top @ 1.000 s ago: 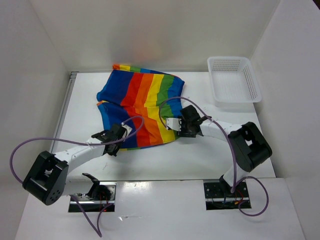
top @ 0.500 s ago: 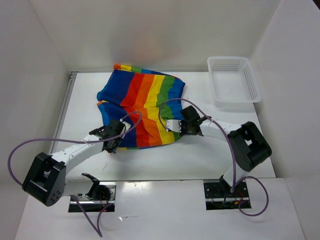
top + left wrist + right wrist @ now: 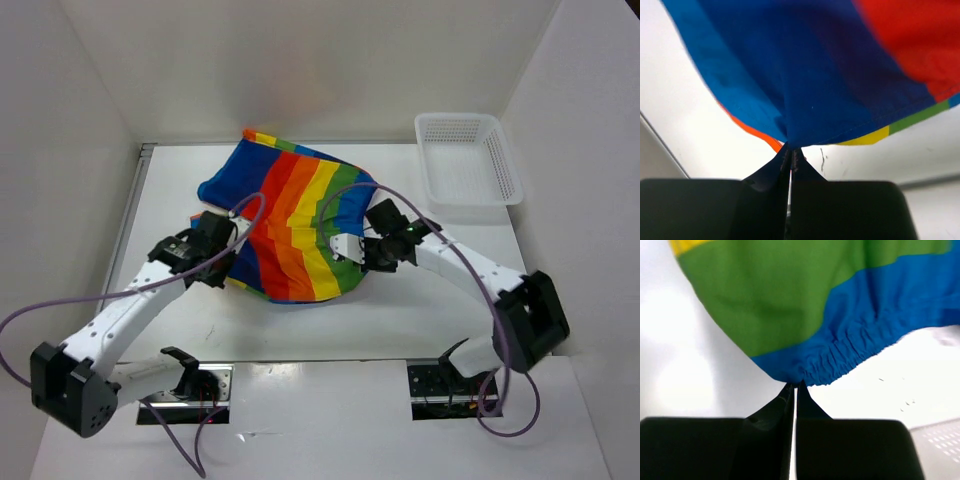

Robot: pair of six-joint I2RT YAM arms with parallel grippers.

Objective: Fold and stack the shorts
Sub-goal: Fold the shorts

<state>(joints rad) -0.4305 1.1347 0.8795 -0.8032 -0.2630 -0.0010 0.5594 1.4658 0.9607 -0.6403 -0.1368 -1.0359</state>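
The rainbow-striped shorts [image 3: 290,220] hang lifted above the white table [image 3: 400,310] between both arms, their far part still resting on the table. My left gripper [image 3: 212,243] is shut on the blue left edge of the shorts [image 3: 805,90], pinching the cloth at its fingertips [image 3: 791,148]. At the right side, my right gripper [image 3: 358,248] is shut on the gathered blue waistband [image 3: 850,350], cloth bunched at its tips [image 3: 795,385]. The near edge of the shorts sags between the two grips.
A white mesh basket [image 3: 468,158] stands at the back right of the table, its corner showing in the right wrist view [image 3: 940,440]. White walls enclose the table on the left, back and right.
The right gripper closed on the waistband. Both arms then rose, lifting the near part of the shorts off the table.
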